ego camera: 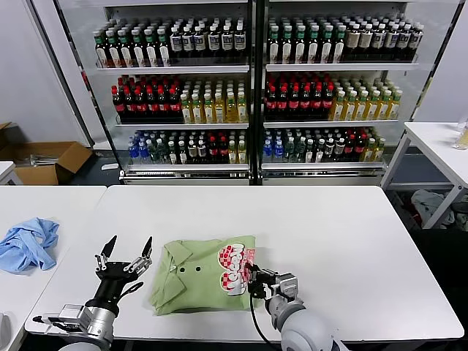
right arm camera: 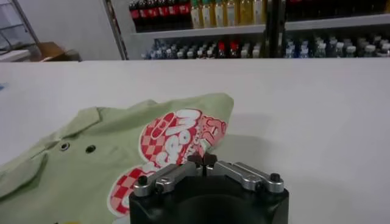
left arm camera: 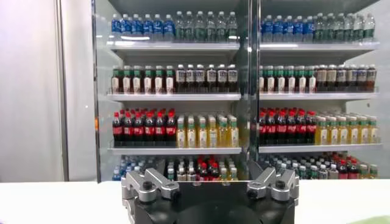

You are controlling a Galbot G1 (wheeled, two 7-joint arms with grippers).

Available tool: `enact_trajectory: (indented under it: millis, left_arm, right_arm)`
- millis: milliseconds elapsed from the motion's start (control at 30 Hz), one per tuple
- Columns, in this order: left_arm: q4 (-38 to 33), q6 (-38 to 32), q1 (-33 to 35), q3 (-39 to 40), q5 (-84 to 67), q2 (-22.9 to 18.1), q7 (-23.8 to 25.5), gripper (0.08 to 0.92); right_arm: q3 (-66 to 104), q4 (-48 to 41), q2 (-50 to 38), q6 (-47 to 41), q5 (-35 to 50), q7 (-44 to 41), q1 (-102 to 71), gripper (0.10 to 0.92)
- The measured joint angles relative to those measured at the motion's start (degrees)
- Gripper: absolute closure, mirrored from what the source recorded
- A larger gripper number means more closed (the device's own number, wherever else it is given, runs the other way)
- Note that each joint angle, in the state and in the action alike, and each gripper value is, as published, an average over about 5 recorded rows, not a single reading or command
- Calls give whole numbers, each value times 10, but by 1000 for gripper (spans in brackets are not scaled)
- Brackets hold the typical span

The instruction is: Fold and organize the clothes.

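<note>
One green polo (ego camera: 201, 274), folded, near the front edge of the white table (ego camera: 329, 234), checkered print facing up. Right gripper (ego camera: 252, 281) pinched shut on the polo's right edge, by the print. Left gripper (ego camera: 124, 256) spread open, just left of the polo, holding nothing. One blue garment (ego camera: 28, 245) crumpled on a second table to the left. Two bottle-filled drink coolers (ego camera: 252, 88) behind

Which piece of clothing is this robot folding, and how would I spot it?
On the white table before the drinks shelves, look at the near edge between the two grippers. The light green polo shirt lies there folded, with dark buttons and a red-and-white checkered print, unlike the crumpled blue garment on the neighbouring table.
</note>
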Motion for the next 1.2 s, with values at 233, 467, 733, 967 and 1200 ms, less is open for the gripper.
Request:
enact_trajectory:
  millis: [233,467,733,967,1200]
  left_arm:
    - [9,-9,-8,8,8,-4,6,177]
    - [26,-37,-18,22,38,-9,11,177]
    - [41,-90,-24,46,128,-10,0,177]
    - [61,-137,-38,47,229,-1,2,177]
    - [91,-184,-59,40,323,9,-8,177]
  right_arm:
    - [52,16,-25,-4,1,-16,-9,917]
    - [112,7,-51,-4,-2,-30,-28,917]
    - [144,-15,-59,1,-26,-55,-46,911]
    - [171,-14,-72,11,-45,-74,-51,756]
    - [208,1,-88,24,-67,-93,-57,557]
